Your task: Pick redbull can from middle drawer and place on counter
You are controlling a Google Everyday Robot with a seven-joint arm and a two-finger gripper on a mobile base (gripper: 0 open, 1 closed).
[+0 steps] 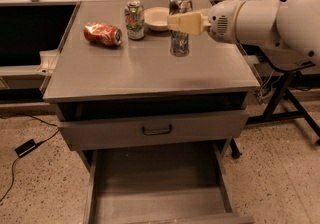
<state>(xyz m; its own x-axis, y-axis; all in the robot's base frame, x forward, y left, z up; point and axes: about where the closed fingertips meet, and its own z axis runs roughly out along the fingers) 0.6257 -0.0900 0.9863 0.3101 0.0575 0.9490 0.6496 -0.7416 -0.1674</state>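
Observation:
My gripper (176,22) is shut on the redbull can (180,44), a slim silver-grey can with dark markings, held upright by its middle. The can is over the back middle of the counter (150,75); I cannot tell whether its base touches the surface or is held above it. The white arm reaches in from the right. The middle drawer (155,168) is pulled open below, and its flat grey floor is bare.
A red-orange can (102,34) lies on its side at the counter's back left. A green-and-white can (134,19) stands upright beside a white bowl (157,18), just left of the gripper. A closed drawer front with a dark loop handle (157,129) sits above the open drawer.

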